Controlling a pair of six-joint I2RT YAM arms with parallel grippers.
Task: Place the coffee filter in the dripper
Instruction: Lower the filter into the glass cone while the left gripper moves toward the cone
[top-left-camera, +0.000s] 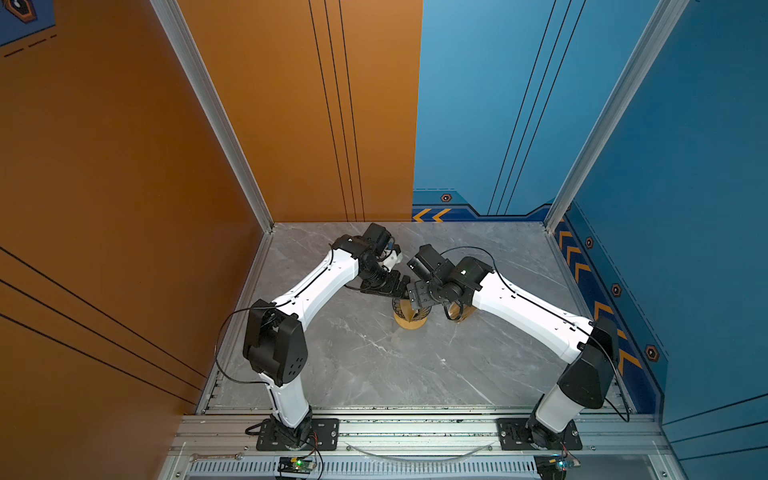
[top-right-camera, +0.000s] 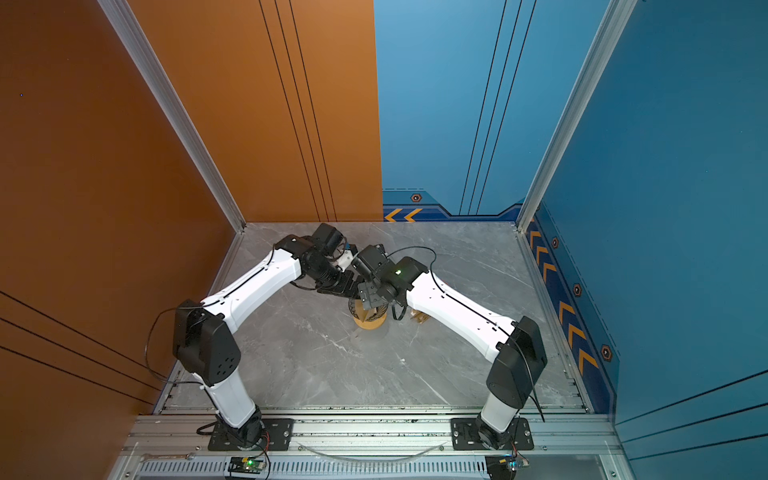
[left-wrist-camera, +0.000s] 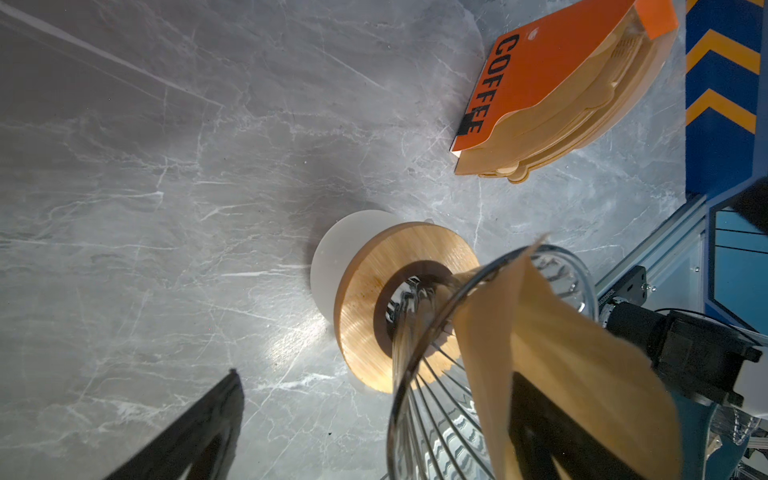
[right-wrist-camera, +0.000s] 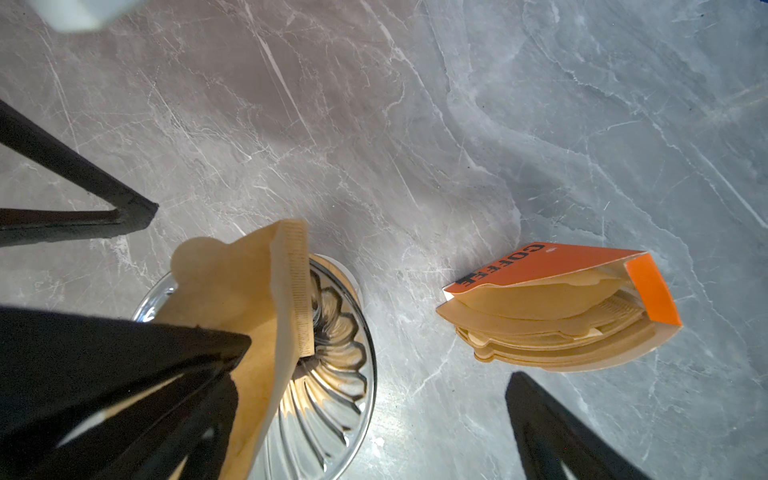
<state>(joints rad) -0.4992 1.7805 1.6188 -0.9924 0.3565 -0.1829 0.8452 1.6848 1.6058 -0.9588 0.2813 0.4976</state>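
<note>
Claws both released: left claw (left-wrist-camera: 374, 374), right claw (right-wrist-camera: 380, 361), jaws wide beside dripper (right-wrist-camera: 332, 374). Folded-flat coffee filter (right-wrist-camera: 249, 291) stands inside it, packet (top-left-camera: 462, 309) at its 3 o'clock. Spread paper gently against ribs (right-wrist-camera: 332, 399).

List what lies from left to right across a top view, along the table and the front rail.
Wrench → left arm's base → wooden ring → filter packet → right arm's base. The dripper and paper filter overlap the ring, so they are left out.
</note>
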